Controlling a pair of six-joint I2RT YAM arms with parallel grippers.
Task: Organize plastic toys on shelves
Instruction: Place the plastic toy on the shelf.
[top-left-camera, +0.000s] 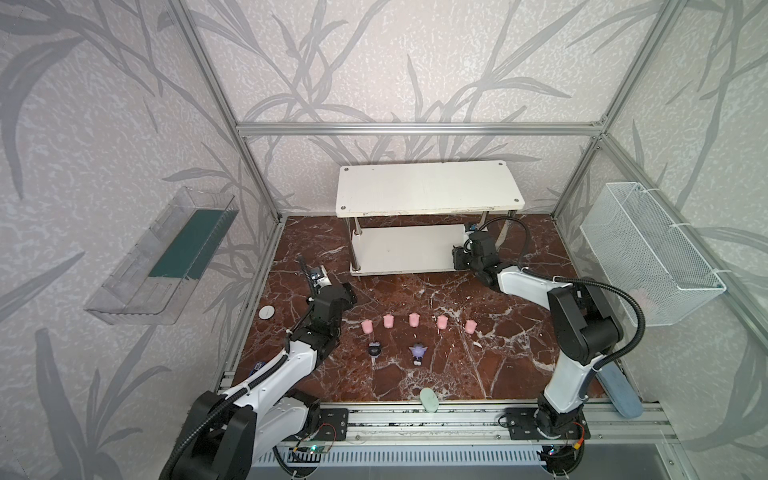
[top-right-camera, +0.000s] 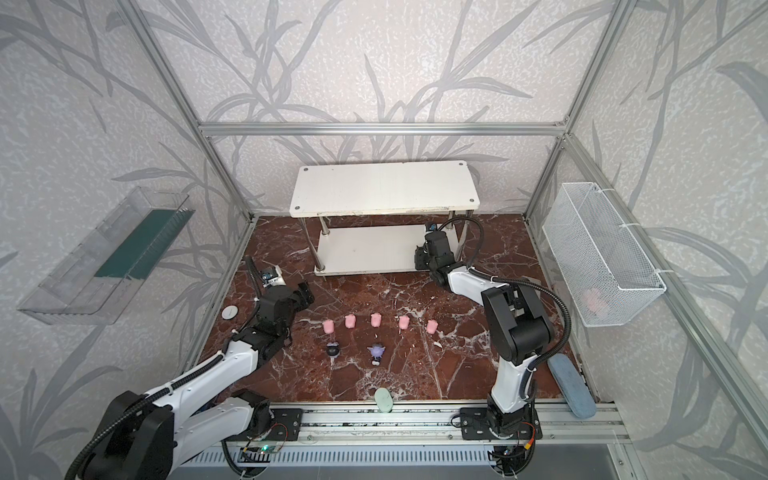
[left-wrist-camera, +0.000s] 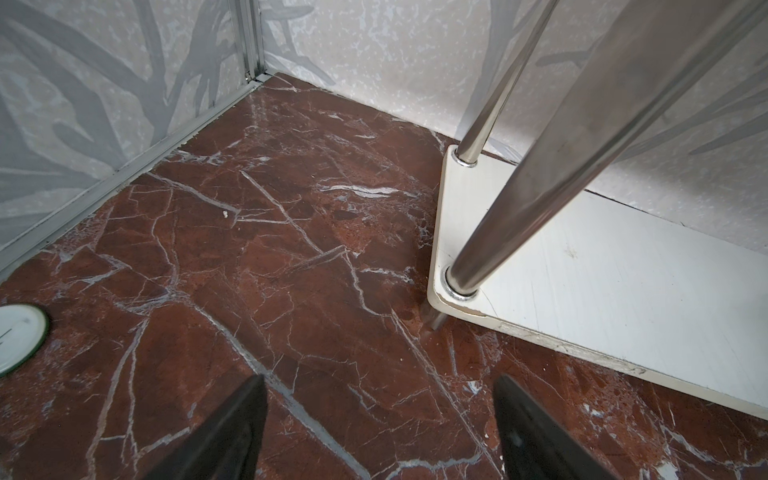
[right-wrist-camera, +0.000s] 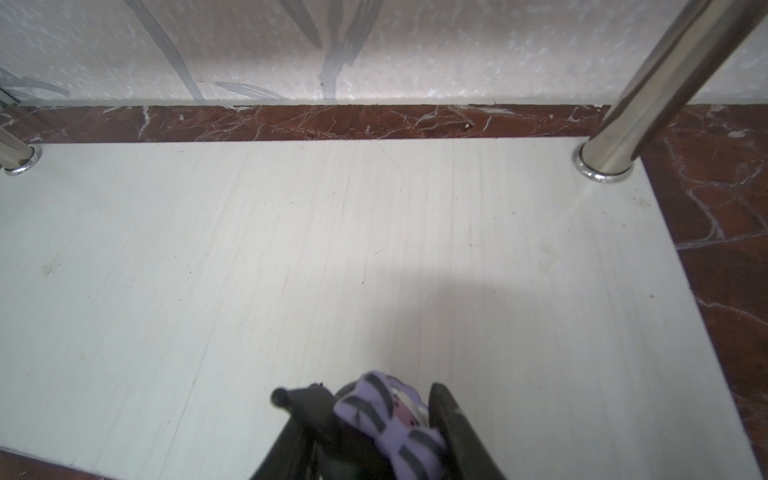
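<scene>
Closest in, the left arm (top-left-camera: 266, 386) rises off the front rail (top-left-camera: 415, 419), and beside its base the pale green oval (top-left-camera: 429, 400) lies across the near edge of the marble floor (top-left-camera: 478, 374).

Next come two toys on the marble, near each other but apart: one black figurine (top-left-camera: 375, 350) and one purple figurine (top-left-camera: 418, 353). Behind them stand five pink pigs (top-left-camera: 414, 320) in one row, with a gap between each pair.

Then a broad band of bare marble runs up to the rack (top-left-camera: 428, 187), which has two white boards.

The left gripper (left-wrist-camera: 379, 380) hangs over the marble just off the rack's left front corner, jaws wide apart with nothing between them. Its wrist view picks out two chrome posts (left-wrist-camera: 490, 241) and the white disc (left-wrist-camera: 18, 336) by the left wall.

The right gripper (right-wrist-camera: 357, 392) reaches in at the rack's right end and is clamped on the lilac striped figurine (right-wrist-camera: 390, 419), over the lower board (right-wrist-camera: 291, 249). Only the right wrist view shows that toy; in both top views the wrist hides it. Whether it touches the board, I can't tell.

At the edges there is a clear tray (top-left-camera: 166, 253) on the left wall and a wire basket (top-left-camera: 648, 253) on the right wall. A blue-grey pad (top-left-camera: 619, 390) lies along the foot of the right wall.
</scene>
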